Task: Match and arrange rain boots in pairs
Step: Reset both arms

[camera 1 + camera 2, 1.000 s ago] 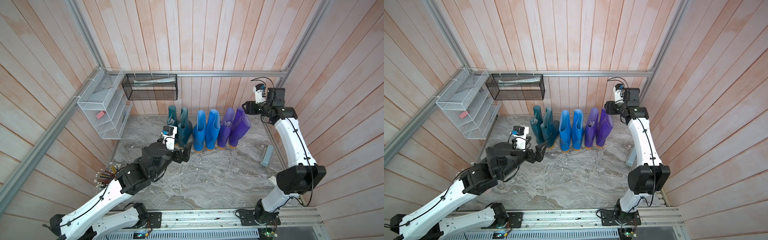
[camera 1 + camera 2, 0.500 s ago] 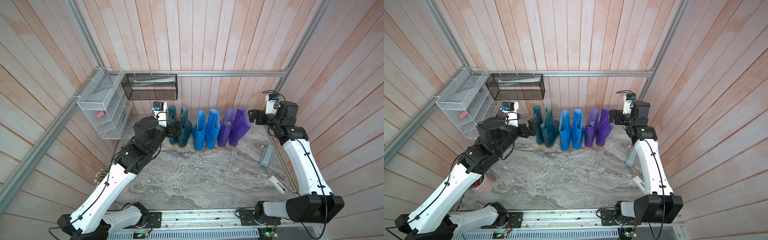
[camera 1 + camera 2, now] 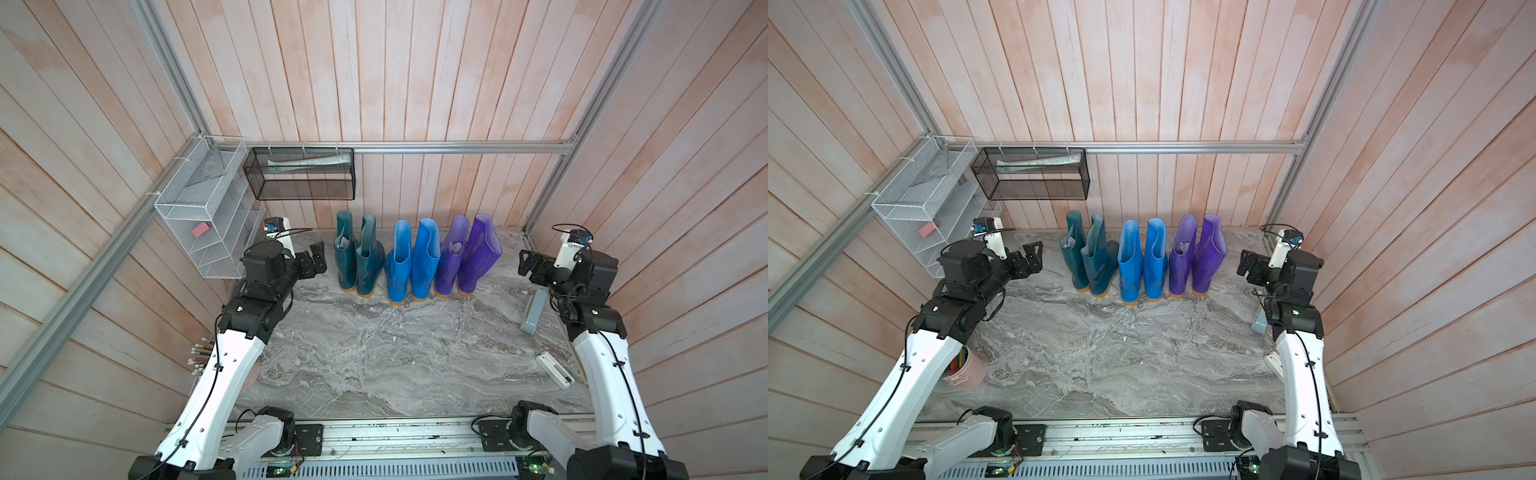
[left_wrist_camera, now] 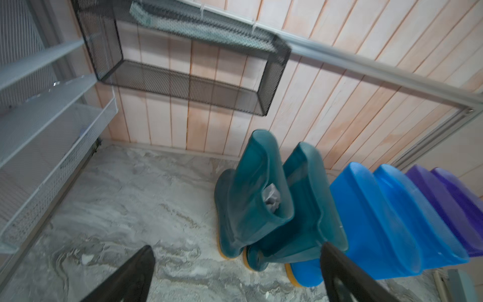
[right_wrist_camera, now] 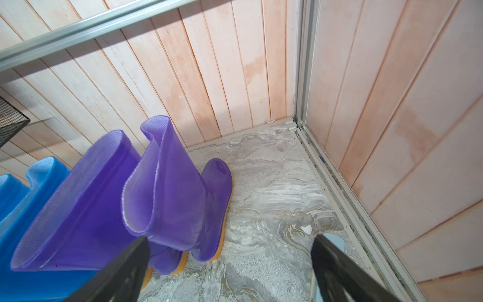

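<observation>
Left claw [image 3: 319, 254]: spread wide and holding nothing; it hangs above the desk [image 3: 374, 353] near the back left corner, just beside the outer dark teal boot and apart from it.
Right claw [image 3: 527, 266]: spread wide and holding nothing; it hangs near the desk's right edge towards the back, close to the outer purple boot but not touching it.
Rain boots: six stand upright in one row along the back edge of the desk, sorted by colour, tan-orange soles down.
Dark teal pair [image 3: 368, 262]: at the left end of the row, the two boots touching low down.
Bright blue pair [image 3: 426, 257]: in the middle, side by side, between the teal and purple boots.
Purple pair [image 3: 478, 253]: at the right end, shafts leaning against each other.
Boot contents: grey paper stuffing [image 3: 343, 243] shows in the mouth of the outer teal boot, and more in the inner purple boot [image 3: 455, 248].
White wire rack [image 3: 199, 220]: fixed to the left wall; one tier holds a small pink block [image 3: 201, 229].
Black mesh basket [image 3: 299, 183]: hung on the back wall above the teal boots, with a pale rolled sheet [image 3: 307, 162] lying in it.
Pink cup [image 3: 963, 370]: at the desk's left edge, partly behind the left arm, holding pencils [image 3: 199, 355].
Right edge of desk: a grey-blue box [image 3: 534, 309] and, nearer the front, a small white device [image 3: 555, 374].
Writing: too small or blurred to read in every view.
</observation>
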`<state>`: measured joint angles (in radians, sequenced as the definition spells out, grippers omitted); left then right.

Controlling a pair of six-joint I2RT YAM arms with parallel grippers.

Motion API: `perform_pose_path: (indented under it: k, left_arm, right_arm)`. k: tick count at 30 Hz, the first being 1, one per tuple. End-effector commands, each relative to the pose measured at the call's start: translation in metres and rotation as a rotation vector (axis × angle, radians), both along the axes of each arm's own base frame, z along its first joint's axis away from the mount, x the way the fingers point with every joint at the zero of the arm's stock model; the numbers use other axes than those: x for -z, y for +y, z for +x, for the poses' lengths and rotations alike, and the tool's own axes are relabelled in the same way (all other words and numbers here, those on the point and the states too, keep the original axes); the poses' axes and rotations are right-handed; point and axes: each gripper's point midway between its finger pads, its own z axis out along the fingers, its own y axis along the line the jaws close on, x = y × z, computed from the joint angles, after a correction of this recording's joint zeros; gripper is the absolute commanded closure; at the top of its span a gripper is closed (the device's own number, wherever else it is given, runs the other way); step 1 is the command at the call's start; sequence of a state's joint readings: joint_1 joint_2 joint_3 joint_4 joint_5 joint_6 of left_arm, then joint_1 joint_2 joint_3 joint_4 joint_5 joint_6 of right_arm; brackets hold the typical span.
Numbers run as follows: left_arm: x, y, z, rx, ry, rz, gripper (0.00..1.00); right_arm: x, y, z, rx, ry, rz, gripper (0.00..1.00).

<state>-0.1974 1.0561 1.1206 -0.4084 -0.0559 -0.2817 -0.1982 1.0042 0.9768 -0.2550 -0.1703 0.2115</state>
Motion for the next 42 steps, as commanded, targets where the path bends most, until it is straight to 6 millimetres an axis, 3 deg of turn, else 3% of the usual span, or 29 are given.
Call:
perform_pose_path:
  k: [1,5,13,23,29,42]
  left_arm:
    - [0.021,0.009,0.002,-0.042,0.010,-0.048,0.00]
    - [0.060,0.021,0.005,-0.096,0.069,-0.052,0.00]
    - [0.100,0.036,0.007,-0.153,0.044,-0.028,0.00]
    - [0.135,0.060,0.001,-0.228,-0.095,0.124,0.00]
    - [0.149,0.075,-0.012,-0.285,-0.177,0.176,0.00]
    - [0.179,0.084,-0.008,-0.222,-0.226,0.149,0.00]
  right_arm:
    - [0.014,-0.010,-0.001,0.050,-0.007,0.012,0.02]
    - [0.036,-0.016,-0.002,0.093,0.018,0.016,0.02]
    - [0.067,-0.029,-0.006,0.171,-0.019,0.005,0.02]
    - [0.087,-0.029,-0.019,0.199,-0.167,-0.073,0.02]
    - [0.111,-0.024,-0.009,0.163,-0.132,-0.094,0.02]
    - [0.136,-0.013,0.000,0.110,-0.182,-0.098,0.02]
